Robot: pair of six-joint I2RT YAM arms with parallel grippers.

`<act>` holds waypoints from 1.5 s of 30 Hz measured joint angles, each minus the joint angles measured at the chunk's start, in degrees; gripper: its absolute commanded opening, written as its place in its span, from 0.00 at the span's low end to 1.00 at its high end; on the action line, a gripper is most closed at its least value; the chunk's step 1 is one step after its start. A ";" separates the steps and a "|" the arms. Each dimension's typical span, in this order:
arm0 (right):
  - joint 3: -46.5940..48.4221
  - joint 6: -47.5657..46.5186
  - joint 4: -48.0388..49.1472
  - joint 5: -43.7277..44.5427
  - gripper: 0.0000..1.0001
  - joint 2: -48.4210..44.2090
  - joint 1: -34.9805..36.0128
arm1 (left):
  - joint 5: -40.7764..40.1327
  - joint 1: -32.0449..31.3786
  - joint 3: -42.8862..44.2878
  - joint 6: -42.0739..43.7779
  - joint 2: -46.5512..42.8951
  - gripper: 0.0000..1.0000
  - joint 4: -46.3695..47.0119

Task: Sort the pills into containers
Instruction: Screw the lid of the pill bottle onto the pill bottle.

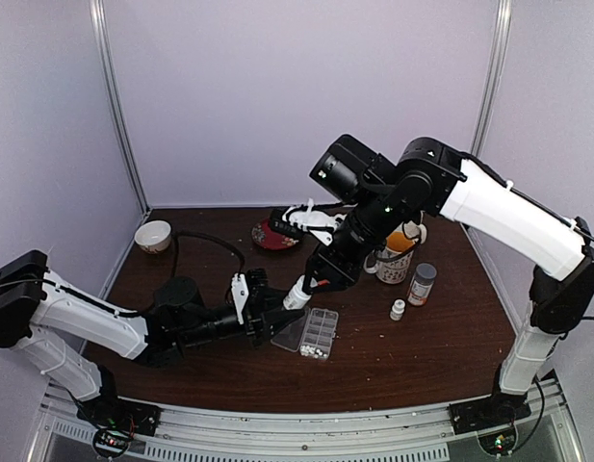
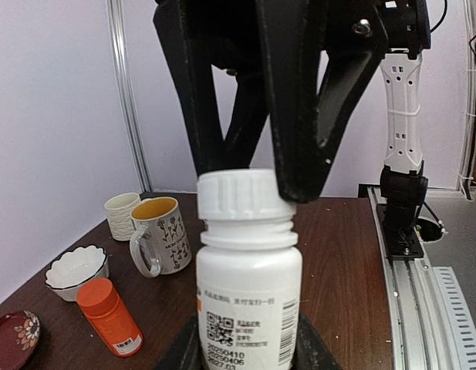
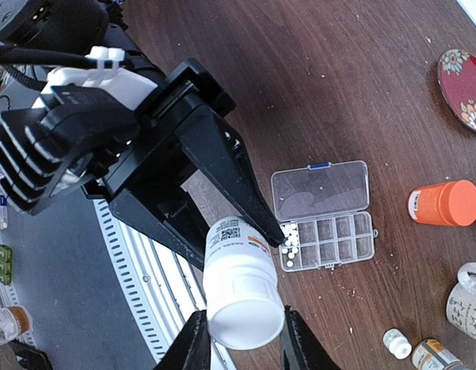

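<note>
**A:** What has the right claw [image 3: 245, 339] got?

**B:** The cap [image 3: 245, 317] of a white bottle [image 3: 236, 258]; its two fingers press against either side of the cap, closed only as far as the cap allows; seen from the left wrist, those black fingers [image 2: 299, 116] come down onto the cap from above.

**A:** And the left claw [image 1: 275, 314]?

**B:** It grips the same bottle lower down, by the body; its fingers are closed against the bottle's sides, and the bottle stands upright before its camera, label and square code facing the lens; so both claws meet on one bottle, the right at the top, the left beneath.

**A:** Where is the pill organizer [image 3: 324, 217]?

**B:** On the table below both claws, touching neither; from the right claw it lies just past the bottle and off to the right; its lid [image 3: 321, 188] is swung open flat on the far side, the cells on the side nearer that claw.

**A:** The pills [image 3: 289, 239]?

**B:** A small white cluster at the end of the organizer closest to the left claw's long finger; whether they fill one cell or two I cannot tell.

**A:** Anything else nearby?

**B:** An orange bottle [image 3: 444, 203] beyond the organizer, farther right of the right claw; a red plate [image 3: 463, 89] well past that; from the left claw, a mug [image 2: 162, 231] and a white bowl [image 2: 75, 270] sit off to the left of the held bottle, well apart from it.
</note>
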 measured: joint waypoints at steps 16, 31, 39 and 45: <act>-9.46 -9.29 7.52 -4.31 0.18 -6.71 0.26 | 7.80 0.15 1.09 -5.51 -5.11 0.16 -8.35; -8.66 6.62 8.63 -0.22 0.20 -5.20 -0.20 | -1.44 0.15 5.29 3.13 -8.48 0.15 -22.01; -8.11 20.00 8.85 0.48 0.20 -5.01 -0.94 | -5.60 0.09 6.82 10.58 -8.22 0.15 -23.63; -11.37 30.18 13.75 -0.94 0.20 -6.12 -2.27 | -9.66 0.04 7.39 14.60 -7.76 0.15 -23.50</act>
